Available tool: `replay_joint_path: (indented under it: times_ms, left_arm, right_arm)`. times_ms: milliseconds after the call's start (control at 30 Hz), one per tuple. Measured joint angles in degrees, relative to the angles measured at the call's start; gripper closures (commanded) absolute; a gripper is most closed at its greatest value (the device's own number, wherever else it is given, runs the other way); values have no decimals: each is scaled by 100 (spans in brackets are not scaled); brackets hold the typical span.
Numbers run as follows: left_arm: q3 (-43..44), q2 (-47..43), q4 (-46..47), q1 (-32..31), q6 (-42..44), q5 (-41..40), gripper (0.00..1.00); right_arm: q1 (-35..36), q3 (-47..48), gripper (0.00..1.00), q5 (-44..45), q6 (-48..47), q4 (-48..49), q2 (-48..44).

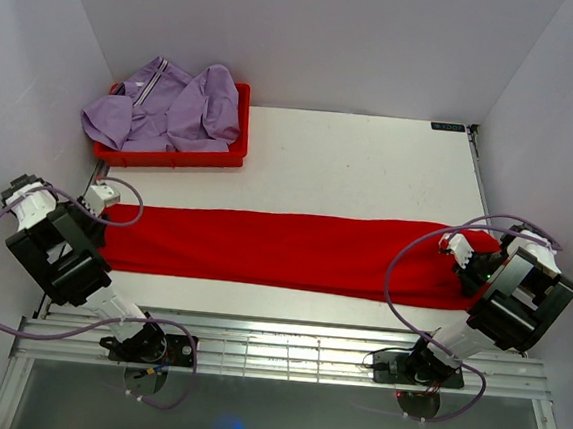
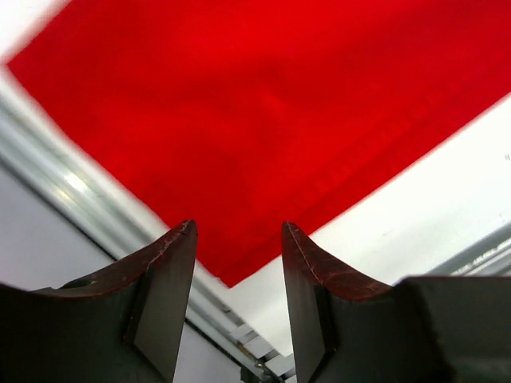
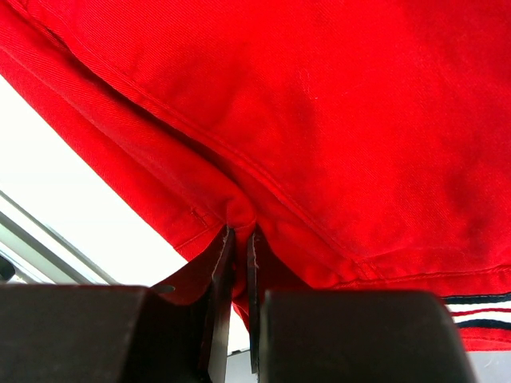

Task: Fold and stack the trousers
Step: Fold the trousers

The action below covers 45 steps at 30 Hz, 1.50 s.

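The red trousers (image 1: pixel 293 250) lie folded lengthwise in a long strip across the white table, from left to right. My left gripper (image 1: pixel 102 198) is open and empty, just above the strip's left end; in the left wrist view (image 2: pixel 238 231) a corner of the red cloth (image 2: pixel 263 120) lies between and beyond its fingertips. My right gripper (image 1: pixel 464 252) is shut on a pinch of the red cloth at the right end; the right wrist view (image 3: pixel 239 231) shows the fold (image 3: pixel 239 209) clamped between the jaws, with a striped waistband edge (image 3: pixel 479 307) at lower right.
A red bin (image 1: pixel 171 154) at the table's back left holds crumpled lilac clothing (image 1: pixel 165 109). White walls enclose the table on three sides. A metal rail (image 1: pixel 285 345) runs along the near edge by the arm bases.
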Motion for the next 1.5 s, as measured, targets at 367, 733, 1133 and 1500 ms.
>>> replay_joint_path:
  times_ms: [367, 733, 1133, 1500]
  left_arm:
    - [-1281, -192, 1147, -232, 925, -669, 45]
    - [-1534, -367, 1513, -374, 1220, -772, 46]
    - [-1480, -400, 1231, -374, 1528, -955, 47]
    - [-1480, -293, 1268, -378, 1565, -1084, 53]
  right_arm:
    - [7, 0, 92, 2, 15, -2, 0]
    - [26, 2, 92, 26, 48, 0, 2]
    - [26, 2, 92, 24, 55, 0, 2]
    - [26, 11, 92, 26, 68, -4, 15]
